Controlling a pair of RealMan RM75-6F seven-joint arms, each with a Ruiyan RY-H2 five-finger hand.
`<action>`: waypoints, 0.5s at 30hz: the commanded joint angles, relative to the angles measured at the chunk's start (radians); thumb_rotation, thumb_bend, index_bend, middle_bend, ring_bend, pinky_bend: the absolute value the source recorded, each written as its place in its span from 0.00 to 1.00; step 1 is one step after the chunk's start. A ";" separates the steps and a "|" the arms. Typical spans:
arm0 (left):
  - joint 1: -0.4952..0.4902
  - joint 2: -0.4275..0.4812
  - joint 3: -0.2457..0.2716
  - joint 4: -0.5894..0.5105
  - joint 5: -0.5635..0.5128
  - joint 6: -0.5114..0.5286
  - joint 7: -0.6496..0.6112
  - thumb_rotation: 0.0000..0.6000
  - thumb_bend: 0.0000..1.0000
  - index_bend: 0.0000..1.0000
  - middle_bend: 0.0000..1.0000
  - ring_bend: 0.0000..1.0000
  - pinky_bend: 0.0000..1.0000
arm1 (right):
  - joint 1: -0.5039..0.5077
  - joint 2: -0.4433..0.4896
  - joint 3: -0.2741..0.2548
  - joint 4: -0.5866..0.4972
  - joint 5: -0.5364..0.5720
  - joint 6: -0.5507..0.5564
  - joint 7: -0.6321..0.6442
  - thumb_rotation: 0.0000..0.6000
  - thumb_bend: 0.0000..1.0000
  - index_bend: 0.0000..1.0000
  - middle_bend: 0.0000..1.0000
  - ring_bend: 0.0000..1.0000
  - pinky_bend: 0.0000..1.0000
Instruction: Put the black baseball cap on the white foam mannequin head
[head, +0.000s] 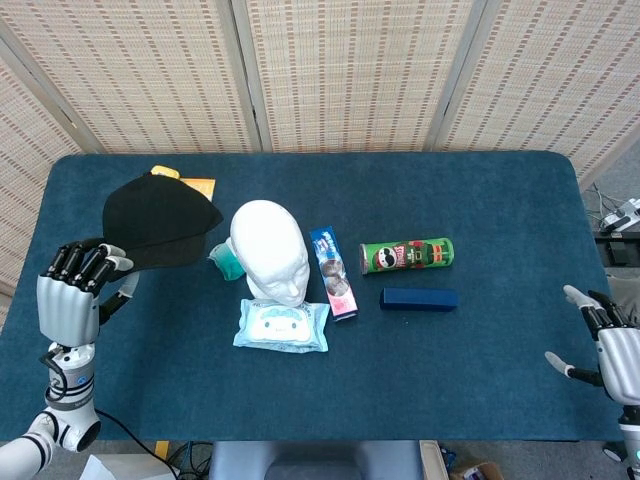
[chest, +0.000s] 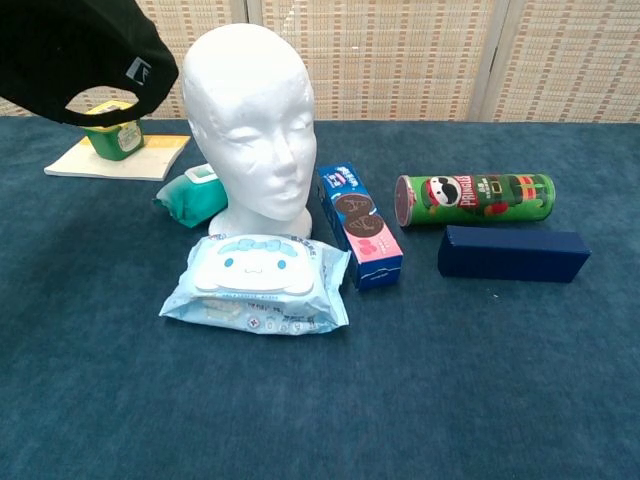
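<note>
Black baseball cap (head: 160, 222) held aloft by left hand (head: 72, 296) gripping its brim, left of white foam mannequin head (head: 270, 251), right hand (head: 612, 345) spread, holding nothing

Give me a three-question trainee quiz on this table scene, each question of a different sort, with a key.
1. True or false: the black cap already sits on the mannequin head.
2. Which hand holds the cap: A) left hand B) right hand C) neither?
3. Fill in: the Pringles can lies on its ____ behind the dark blue box.

Key: 1 false, it is held up beside the head; 2 A; 3 side.
</note>
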 joint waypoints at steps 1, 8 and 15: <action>-0.029 0.024 -0.020 -0.054 0.018 -0.014 0.049 1.00 0.36 0.89 0.55 0.39 0.43 | 0.000 0.000 0.000 0.000 -0.001 0.000 0.000 1.00 0.00 0.15 0.27 0.16 0.45; -0.068 0.052 -0.049 -0.137 0.027 -0.052 0.119 1.00 0.36 0.89 0.56 0.39 0.44 | 0.000 0.001 -0.002 0.000 -0.004 0.000 0.000 1.00 0.00 0.15 0.27 0.16 0.45; -0.109 0.041 -0.068 -0.193 0.042 -0.081 0.174 1.00 0.36 0.90 0.56 0.39 0.44 | 0.001 0.000 -0.002 -0.002 -0.004 -0.002 -0.006 1.00 0.00 0.15 0.27 0.16 0.45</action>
